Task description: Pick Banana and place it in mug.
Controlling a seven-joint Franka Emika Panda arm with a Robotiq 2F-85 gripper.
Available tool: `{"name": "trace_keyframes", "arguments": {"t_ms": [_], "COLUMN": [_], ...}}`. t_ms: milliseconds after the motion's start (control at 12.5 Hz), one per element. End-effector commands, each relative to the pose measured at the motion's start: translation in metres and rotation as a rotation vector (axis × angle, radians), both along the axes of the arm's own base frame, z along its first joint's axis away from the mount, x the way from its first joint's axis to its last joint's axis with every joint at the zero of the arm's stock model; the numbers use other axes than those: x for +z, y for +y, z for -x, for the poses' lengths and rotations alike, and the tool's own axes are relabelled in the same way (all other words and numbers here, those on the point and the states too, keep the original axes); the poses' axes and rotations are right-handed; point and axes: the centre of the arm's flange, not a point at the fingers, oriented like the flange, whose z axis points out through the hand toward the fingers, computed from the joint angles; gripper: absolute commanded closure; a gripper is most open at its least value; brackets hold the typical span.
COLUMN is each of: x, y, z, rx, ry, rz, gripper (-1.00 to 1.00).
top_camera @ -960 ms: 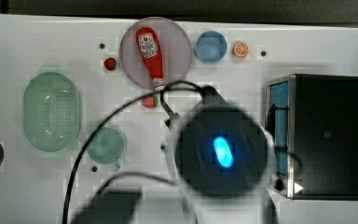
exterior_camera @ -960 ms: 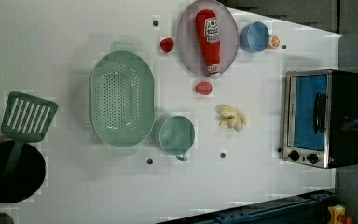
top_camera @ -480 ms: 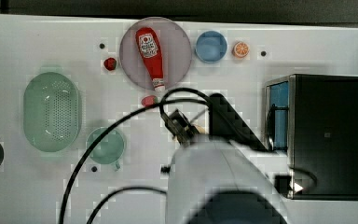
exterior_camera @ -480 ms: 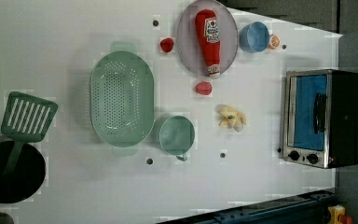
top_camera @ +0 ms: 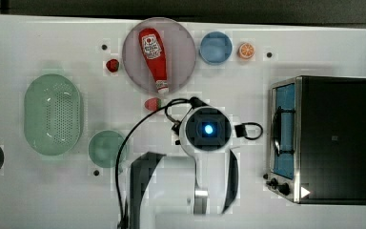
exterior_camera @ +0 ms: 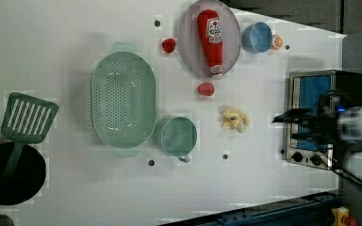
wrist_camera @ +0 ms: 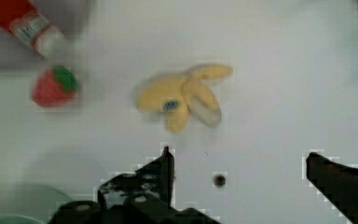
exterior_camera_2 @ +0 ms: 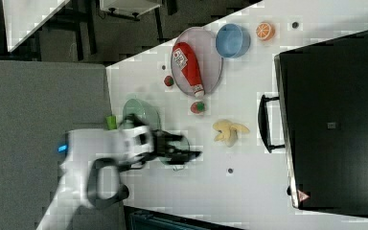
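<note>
Wrist view: hand [wrist_camera: 238, 161] spread wide, empty, banana [wrist_camera: 182, 97] lying free on white surface [wrist_camera: 279, 70] beside strawberry [wrist_camera: 53, 87]. Left view: banana [exterior_camera: 234, 118] between mug [exterior_camera: 179, 136] and toaster oven [exterior_camera: 320, 115], touching neither.

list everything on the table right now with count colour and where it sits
banana: 1, yellow, between mug and toaster oven
mug: 1, teal, beside colander
colander: 1, green, left view's centre-left
ketchup bottle: 1, red, on plate
plate: 1, grey
strawberries: 2, red, by plate
cup: 1, blue
orange slice: 1
toaster oven: 1, black
spatula: 1, green
pan: 1, black
gripper: 1, black, open, over banana
</note>
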Motion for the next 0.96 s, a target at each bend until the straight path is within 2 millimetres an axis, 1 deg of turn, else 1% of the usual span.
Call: {"name": "trace_keyframes", "arguments": {"t_ms": [80,320,480,640,800,960], "x": [-0.009,-0.064,-0.099,-0.132,-0.158,-0.175], "y": [-0.002,-0.008,-0.009,-0.01,-0.01,-0.01], "z": [-0.014,-0.017,-0.015,-0.014,-0.013,-0.015], "rx": [0.312,0.445,0.482,0.483,0.486,0.491], "ry": [-0.065,-0.034,0.004,0.01,-0.008,-0.044], "rz": [-0.028,-0.045,-0.057,-0.055,-0.047,-0.035], "gripper": [-1.0,-1.0,-1.0,-1.0,-1.0,-1.0]}}
